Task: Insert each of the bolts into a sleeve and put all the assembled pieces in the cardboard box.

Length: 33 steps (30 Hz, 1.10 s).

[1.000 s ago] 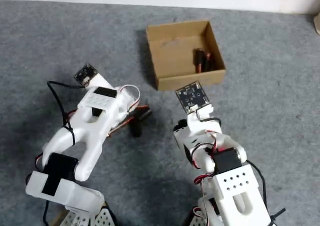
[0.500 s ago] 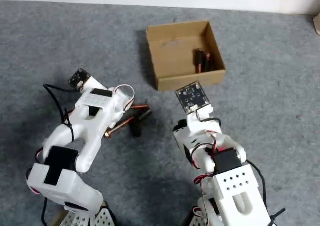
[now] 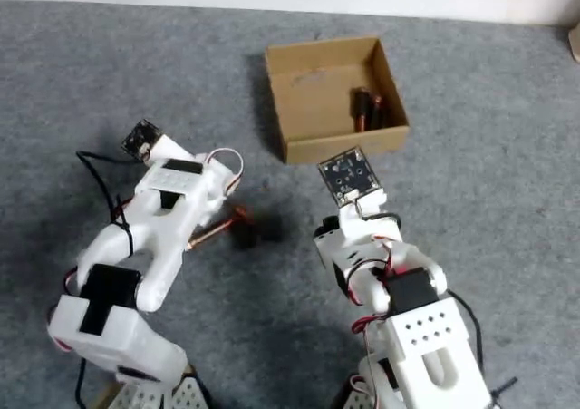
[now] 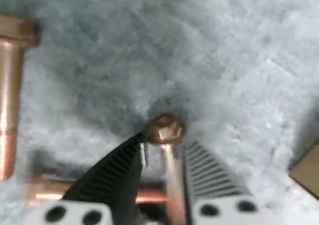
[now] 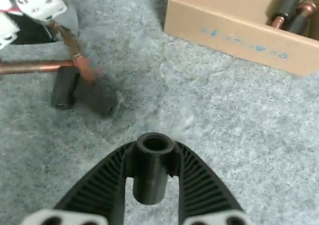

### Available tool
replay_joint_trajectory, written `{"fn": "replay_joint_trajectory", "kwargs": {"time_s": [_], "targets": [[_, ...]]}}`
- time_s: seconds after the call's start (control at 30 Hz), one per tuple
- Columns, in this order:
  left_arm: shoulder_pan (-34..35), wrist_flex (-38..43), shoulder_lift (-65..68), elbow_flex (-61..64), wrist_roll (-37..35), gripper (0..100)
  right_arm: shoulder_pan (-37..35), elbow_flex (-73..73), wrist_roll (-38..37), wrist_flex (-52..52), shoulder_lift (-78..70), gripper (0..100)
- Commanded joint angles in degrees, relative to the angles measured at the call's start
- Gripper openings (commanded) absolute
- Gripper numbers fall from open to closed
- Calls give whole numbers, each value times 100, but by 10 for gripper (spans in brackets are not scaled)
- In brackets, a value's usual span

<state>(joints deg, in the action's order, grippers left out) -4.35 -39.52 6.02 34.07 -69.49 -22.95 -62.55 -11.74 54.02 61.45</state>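
My left gripper [image 4: 167,142] is closing on a copper bolt [image 4: 167,135], its hex head pointing away from the wrist and down at the carpet. In the high view this bolt [image 3: 240,214] is near a black sleeve [image 3: 246,235] lying on the carpet. Two more bolts lie loose, one [image 4: 10,85] off to the side and one [image 4: 94,192] under the fingers. My right gripper [image 5: 152,152] is shut on an upright black sleeve [image 5: 151,170] with its bore facing outward. The cardboard box [image 3: 313,110] holds assembled pieces [image 3: 367,110] in one corner.
Grey carpet covers the whole work area. The box wall [image 5: 234,33] stands a short way beyond the right gripper. The loose sleeve [image 5: 65,90] and a lying bolt [image 5: 35,67] lie between the two arms.
The left gripper has pulled back toward its own arm and tilted, closing on one bolt at the carpet. The right arm has kept still with its sleeve.
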Motion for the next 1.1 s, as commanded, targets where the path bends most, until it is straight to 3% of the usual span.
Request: {"fn": "replay_joint_trajectory", "kwargs": {"time_s": [0.0, 0.4, 0.73, 0.97, 1.07], "targets": [[48, 114, -13, -22, -35, 57, 48, 40, -53, -180, -4, 5], [-92, 149, -75, -40, 88, 56, 48, 40, -70, -180, -4, 5], [-92, 220, -400, -259, 2259, 5, 40, 40, -70, -180, -4, 5], [-136, 1565, -813, -321, 3007, 5, 22, 22, -44, -180, -4, 5], [-303, 1776, -910, -699, 3411, 5, 22, -84, -44, -215, 22, 5]]}}
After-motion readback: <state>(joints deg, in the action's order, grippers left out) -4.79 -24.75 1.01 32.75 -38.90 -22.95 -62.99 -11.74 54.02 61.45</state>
